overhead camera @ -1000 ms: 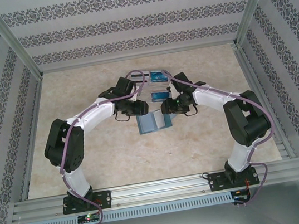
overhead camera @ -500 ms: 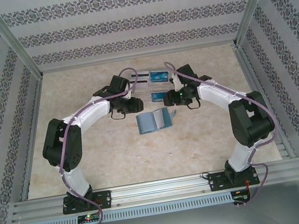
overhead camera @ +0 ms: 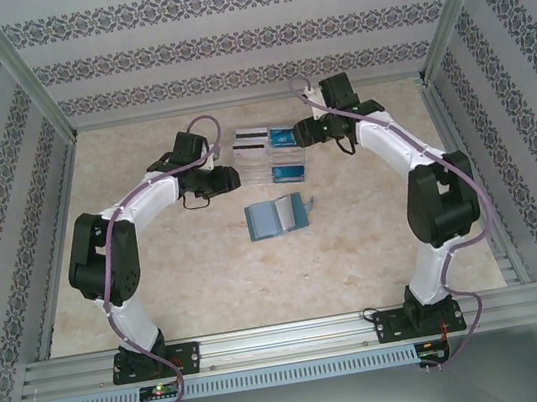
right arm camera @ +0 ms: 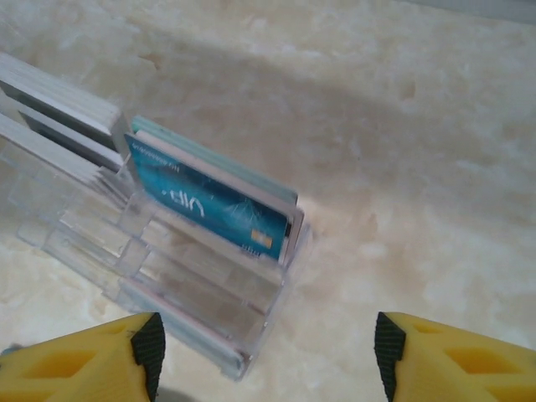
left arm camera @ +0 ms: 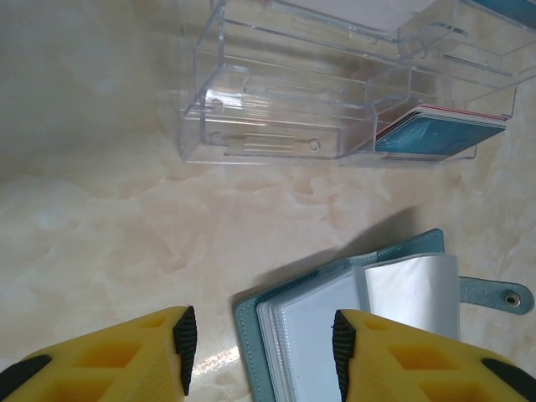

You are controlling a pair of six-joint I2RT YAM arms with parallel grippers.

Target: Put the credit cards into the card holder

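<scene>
The teal card holder (overhead camera: 277, 217) lies open on the table, its clear sleeves (left arm camera: 322, 335) facing up and its snap tab (left arm camera: 502, 297) pointing right. Blue credit cards (overhead camera: 285, 139) stand in the clear tray (overhead camera: 262, 169). From the right wrist, a blue card (right arm camera: 209, 205) stands upright, with white black-striped cards (right arm camera: 59, 121) to its left. More blue cards (left arm camera: 435, 134) lie in a tray compartment. My left gripper (left arm camera: 263, 352) hovers open by the tray's front-left corner, holding nothing. My right gripper (right arm camera: 268, 352) is wide open and empty at the tray's right end (right arm camera: 193, 293).
The clear compartmented tray (left arm camera: 251, 126) sits just behind the card holder on the marble-patterned tabletop (overhead camera: 190, 283). Patterned walls and aluminium rails (overhead camera: 55, 192) enclose the table on three sides. Bare tabletop (right arm camera: 435, 184) lies right of the tray.
My right arm left the card holder and swung back to the tray's far right end, its jaws opening wider. My left arm drew back to the left, away from the holder.
</scene>
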